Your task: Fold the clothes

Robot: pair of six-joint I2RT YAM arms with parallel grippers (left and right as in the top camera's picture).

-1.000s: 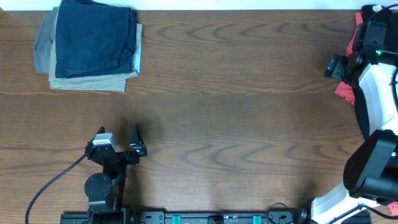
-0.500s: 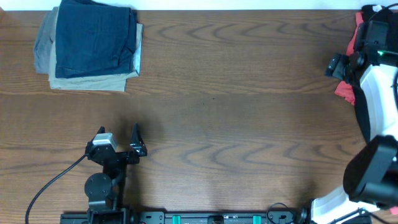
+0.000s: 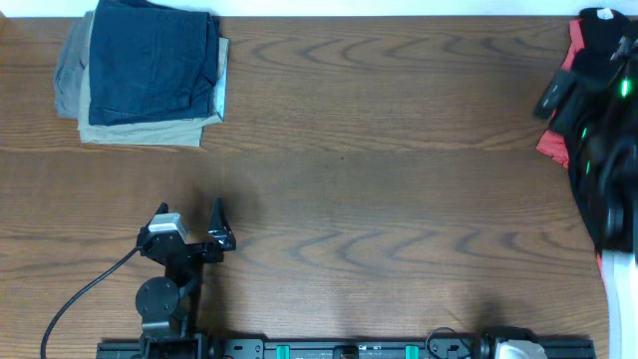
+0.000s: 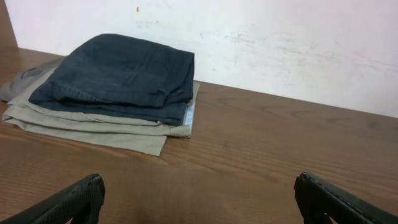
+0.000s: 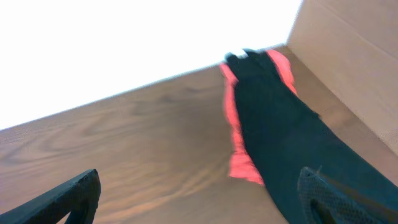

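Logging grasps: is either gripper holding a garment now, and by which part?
Nothing is held: left gripper and right gripper are both open, empty.

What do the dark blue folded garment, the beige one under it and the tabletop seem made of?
Dark navy folded shorts: likely a matte woven cotton or denim, judging by soft creases. Khaki-beige folded trousers: thin, matte woven cloth, lying flat in layers. Brown table: wood or wood-look laminate, grain lines, slight sheen.

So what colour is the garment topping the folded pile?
Dark navy blue; the top garment shows best in the left wrist view.
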